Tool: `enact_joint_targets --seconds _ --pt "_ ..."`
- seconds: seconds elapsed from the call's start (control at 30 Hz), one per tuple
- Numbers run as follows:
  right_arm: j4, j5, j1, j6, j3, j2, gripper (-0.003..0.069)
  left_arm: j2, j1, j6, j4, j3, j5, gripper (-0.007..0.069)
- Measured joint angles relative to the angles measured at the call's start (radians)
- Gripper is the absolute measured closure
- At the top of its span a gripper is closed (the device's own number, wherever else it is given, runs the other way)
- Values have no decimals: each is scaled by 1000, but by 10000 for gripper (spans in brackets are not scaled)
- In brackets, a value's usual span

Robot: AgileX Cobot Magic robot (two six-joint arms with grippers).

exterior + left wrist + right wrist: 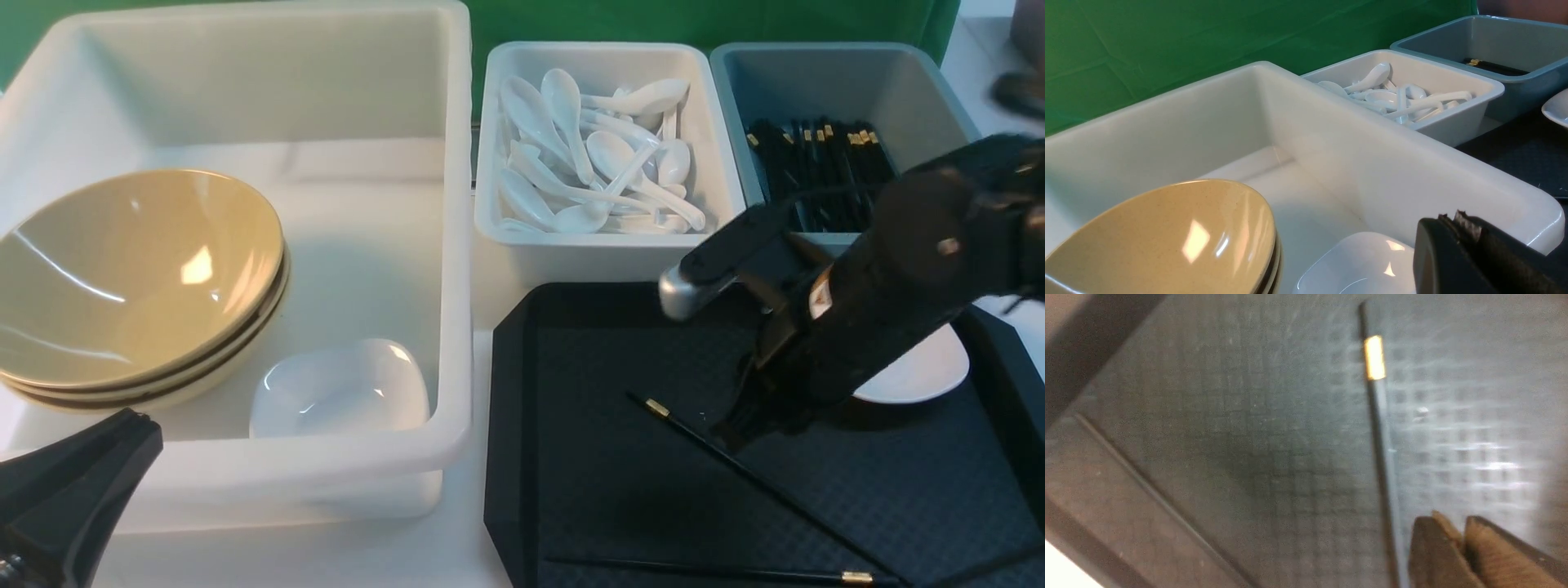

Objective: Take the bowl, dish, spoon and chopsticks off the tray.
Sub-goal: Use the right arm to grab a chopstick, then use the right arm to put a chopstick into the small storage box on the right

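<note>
The black tray holds two black chopsticks. One lies diagonally with its gold band at the far end, the other lies along the near rim. My right gripper is slightly open and empty, its tips low over the tray right beside the diagonal chopstick; the tips also show in the right wrist view. A white dish sits on the tray's right side, half hidden by my right arm. My left gripper is shut and empty at the big tub's near left corner. No spoon or bowl shows on the tray.
A big white tub holds stacked tan bowls and a small white dish. Behind the tray stand a white tub of spoons and a grey-blue tub of chopsticks.
</note>
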Motion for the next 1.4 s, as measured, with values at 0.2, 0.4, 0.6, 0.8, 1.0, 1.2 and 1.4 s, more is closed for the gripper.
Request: enact_joint_targets --seconds 0.2,0.4,0.6,0.8,1.0,1.2,1.4 --pt "22 -88 0 -12 1 151 369 0 0 0 0 0 0 636" --pt "21 -107 0 -52 -3 183 511 0 0 0 0 0 0 636" --pt "26 -80 0 -65 -3 118 601 0 0 0 0 0 0 636" --pt "4 -128 0 -103 -3 -134 602 0 0 0 0 0 0 636" --pt "-155 -454 -11 -126 -1 -344 602 0 0 0 0 0 -2 636" --pt "-231 -1016 -178 -101 -12 -311 595 0 0 0 0 0 -8 636" --pt "-214 -944 -336 162 -169 -109 447 0 0 0 0 0 8 636"
